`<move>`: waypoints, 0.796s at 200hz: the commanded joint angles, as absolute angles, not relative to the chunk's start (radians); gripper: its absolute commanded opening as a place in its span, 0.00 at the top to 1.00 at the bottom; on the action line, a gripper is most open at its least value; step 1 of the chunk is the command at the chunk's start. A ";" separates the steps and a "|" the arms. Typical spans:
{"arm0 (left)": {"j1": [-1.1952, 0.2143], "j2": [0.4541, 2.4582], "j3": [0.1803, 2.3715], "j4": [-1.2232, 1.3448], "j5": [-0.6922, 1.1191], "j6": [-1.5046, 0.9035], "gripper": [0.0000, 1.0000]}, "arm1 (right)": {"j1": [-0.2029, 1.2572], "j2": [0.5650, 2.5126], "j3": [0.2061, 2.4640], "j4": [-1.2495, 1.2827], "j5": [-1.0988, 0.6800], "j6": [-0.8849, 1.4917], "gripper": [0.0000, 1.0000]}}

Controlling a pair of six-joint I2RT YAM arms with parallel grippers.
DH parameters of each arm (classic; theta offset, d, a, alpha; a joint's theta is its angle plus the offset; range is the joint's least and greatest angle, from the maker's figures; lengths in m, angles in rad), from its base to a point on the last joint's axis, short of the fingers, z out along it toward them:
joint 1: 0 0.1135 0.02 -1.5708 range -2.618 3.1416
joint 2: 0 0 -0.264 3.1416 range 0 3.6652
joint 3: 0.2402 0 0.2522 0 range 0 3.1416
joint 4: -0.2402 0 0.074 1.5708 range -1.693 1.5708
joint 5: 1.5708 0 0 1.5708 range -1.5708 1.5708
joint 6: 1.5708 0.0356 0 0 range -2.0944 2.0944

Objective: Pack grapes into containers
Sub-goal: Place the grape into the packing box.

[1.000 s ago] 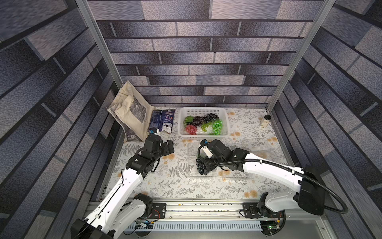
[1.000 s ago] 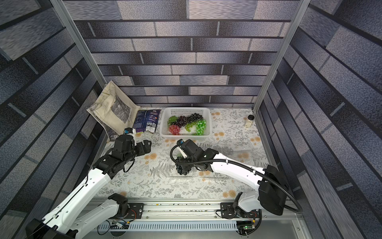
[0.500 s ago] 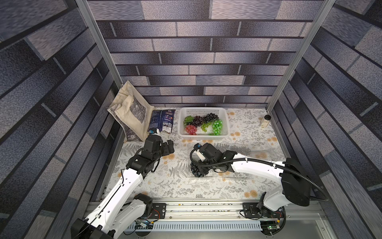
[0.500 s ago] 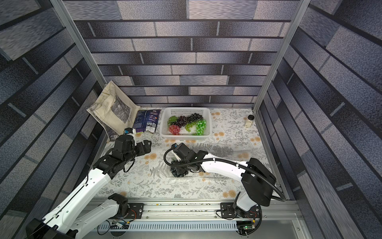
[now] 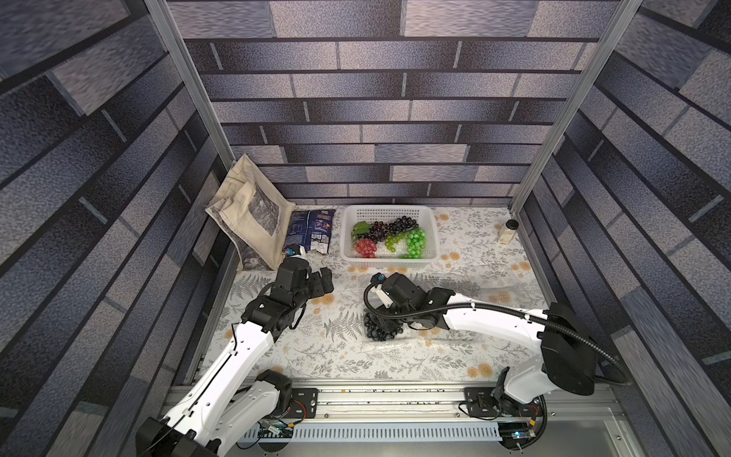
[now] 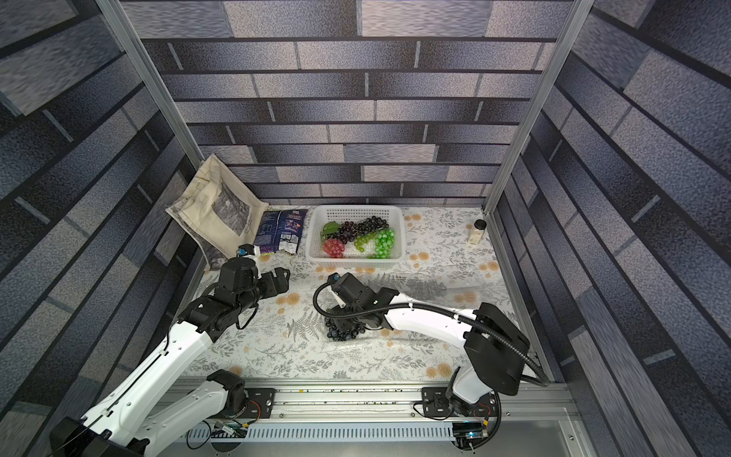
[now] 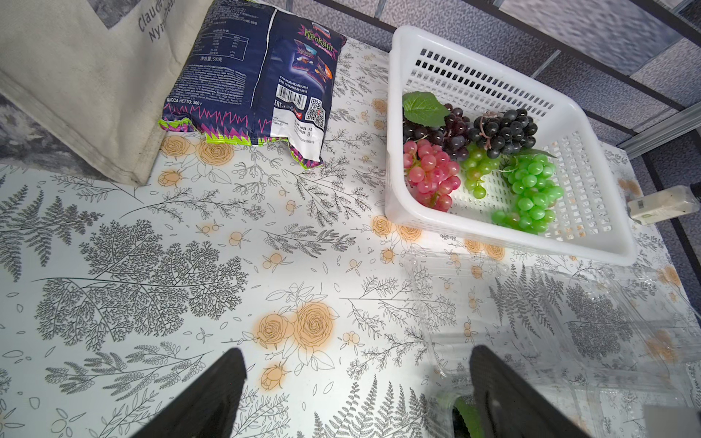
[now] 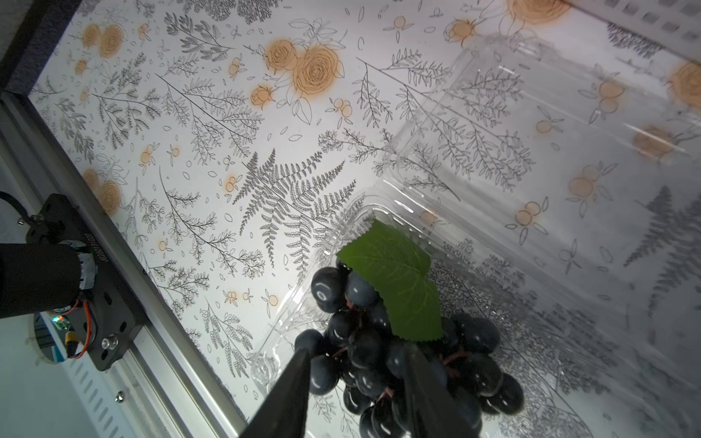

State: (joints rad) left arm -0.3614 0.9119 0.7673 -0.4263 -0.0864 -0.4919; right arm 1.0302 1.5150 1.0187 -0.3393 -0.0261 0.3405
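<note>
The left arm (image 5: 237, 356) reaches forward and inward from its base, the left gripper (image 5: 323, 279) tilted forward with its jaws spread wide. The right arm (image 5: 494, 322) stretches low toward the robot's left, wrist bent downward, the right gripper (image 8: 356, 352) pointing down, jaws standing partly apart

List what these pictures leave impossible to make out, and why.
Right gripper: hidden beneath its own wrist in both top views.
Dark grape bunch: lower part cut off by the right wrist view's edge.
Containers: see-through, outlines lost against the patterned cloth in top views.
Bottle: label too small in top views.
</note>
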 commanded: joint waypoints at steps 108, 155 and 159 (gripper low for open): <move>-0.381 1.063 0.862 -0.457 -0.054 -0.524 0.06 | 0.741 1.741 1.587 -0.476 -0.004 0.209 0.39; -0.352 1.103 0.870 -0.408 -0.028 -0.531 0.06 | 0.663 1.971 1.760 -0.452 -0.084 0.223 0.38; -0.347 1.104 0.868 -0.403 -0.026 -0.532 0.06 | 0.658 1.989 1.767 -0.450 -0.088 0.227 0.39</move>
